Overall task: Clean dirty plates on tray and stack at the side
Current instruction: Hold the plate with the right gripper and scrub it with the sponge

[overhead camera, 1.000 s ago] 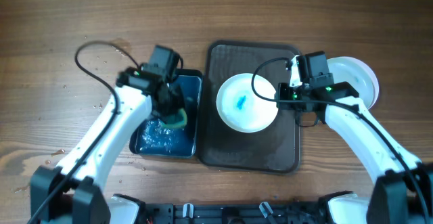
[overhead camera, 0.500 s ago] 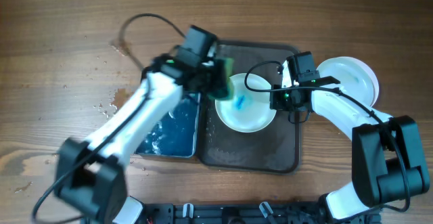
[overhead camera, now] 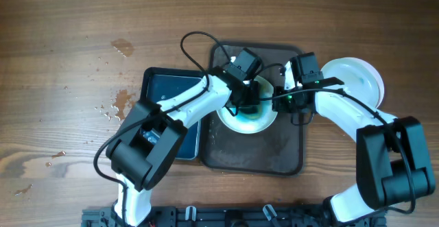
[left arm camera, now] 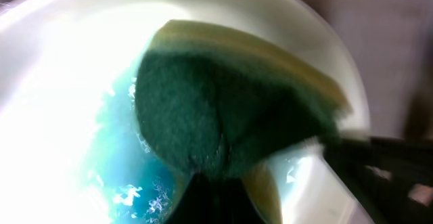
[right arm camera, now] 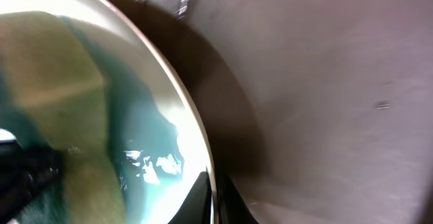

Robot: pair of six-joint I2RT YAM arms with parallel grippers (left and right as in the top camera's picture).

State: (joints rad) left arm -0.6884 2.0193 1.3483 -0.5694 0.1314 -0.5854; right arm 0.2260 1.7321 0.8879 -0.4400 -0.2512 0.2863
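A white plate [overhead camera: 241, 122] lies on the dark brown tray [overhead camera: 274, 151], with blue soapy water spread in it [left arm camera: 128, 183]. My left gripper [overhead camera: 245, 98] is shut on a green and yellow sponge [left arm camera: 223, 109] and presses it on the plate's centre. My right gripper [overhead camera: 281, 102] is shut on the plate's right rim [right arm camera: 203, 149], one finger on each side of the edge. White plates [overhead camera: 357, 79] are stacked on the table right of the tray; how many I cannot tell.
A dark blue basin [overhead camera: 171, 97] with water stands left of the tray. Water drops [overhead camera: 116, 103] lie on the wooden table at the left. The left arm reaches across the basin and the tray's left rim.
My left gripper has carried the sponge from the basin rightward onto the plate. The blue smear has spread into blue water. The right gripper has closed in on the plate's rim.
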